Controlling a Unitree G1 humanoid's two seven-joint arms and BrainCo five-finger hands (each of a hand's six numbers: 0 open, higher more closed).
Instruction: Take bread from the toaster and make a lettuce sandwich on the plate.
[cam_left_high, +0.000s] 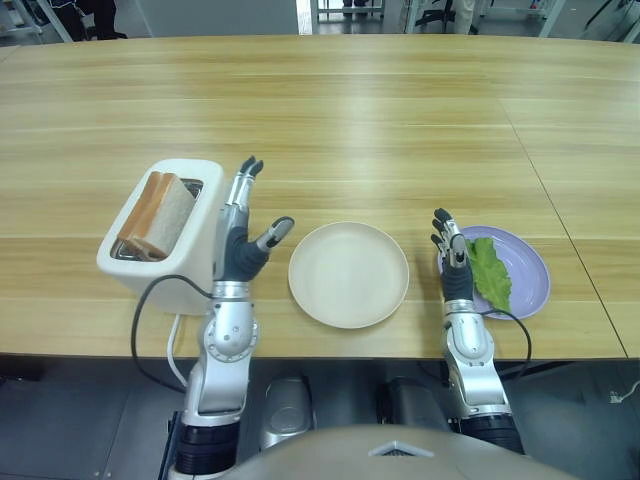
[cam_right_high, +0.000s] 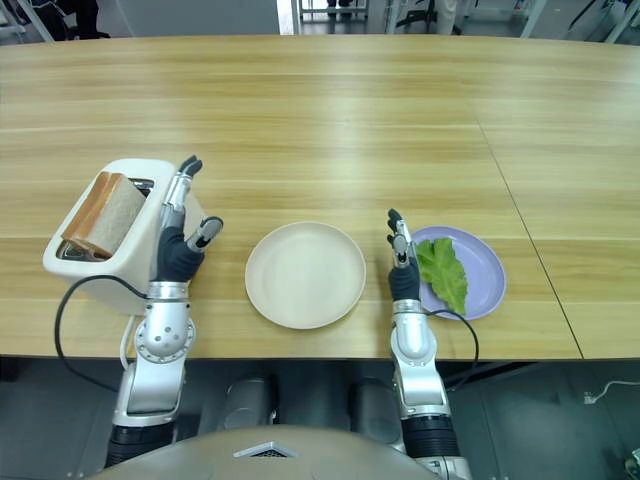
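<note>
A white toaster sits at the table's front left with two bread slices standing in its slots. My left hand is upright just to the right of the toaster, fingers straight and open, holding nothing. A bare cream plate lies in the middle front. To its right a lavender plate carries a green lettuce leaf. My right hand stands open at the lavender plate's left rim, fingers up, beside the leaf.
The toaster's white cord loops over the table's front edge. Bare wooden tabletop stretches far behind the plates. A seam in the table runs diagonally at the right.
</note>
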